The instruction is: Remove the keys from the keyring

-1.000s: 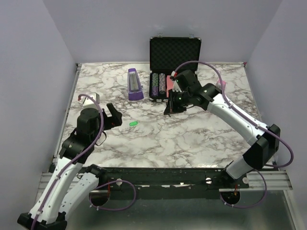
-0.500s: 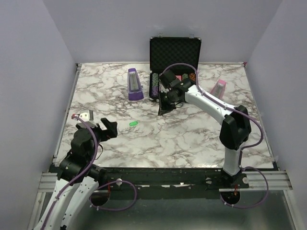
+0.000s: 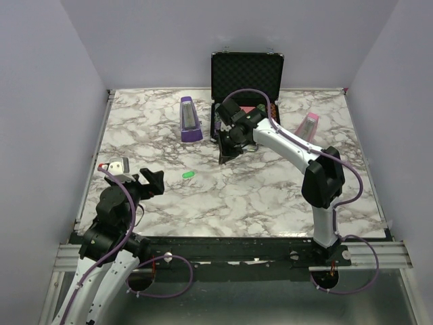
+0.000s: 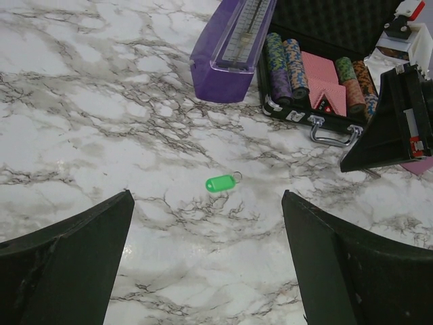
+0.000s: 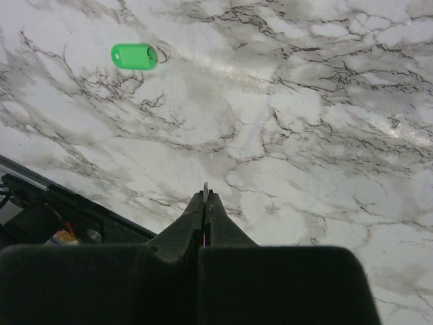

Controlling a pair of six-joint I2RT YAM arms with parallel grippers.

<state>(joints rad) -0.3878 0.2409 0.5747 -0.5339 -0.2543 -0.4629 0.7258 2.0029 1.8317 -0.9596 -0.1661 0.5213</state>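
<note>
One keyring (image 4: 220, 183) lies flat on the marble table (image 3: 270, 196): a single green tag with one thin metal ring at its end, touching nothing else. A stretch of bare marble separates it from my left gripper (image 3: 143, 180), which sits nearer my bases and off to the left of the tag, its two fingers (image 4: 67, 264) spread wide and gripping nothing, the tag framed between them in the wrist view. Beyond the tag, on the far right of it, my right gripper (image 5: 205, 198) hangs with its jaws pressed together; a thin grey sliver shows at the tips, and I cannot tell whether that is one of the keys. Farther from the tag stands one open black case (image 3: 245, 71), its lid upright, with four rows of chips (image 4: 279, 64) and some pink cards inside; my right arm crosses in front of it. One purple metronome (image 3: 190, 120) stands left of that case, far from the tag. One pink object (image 3: 308, 125) sits well to the tag's right.
</note>
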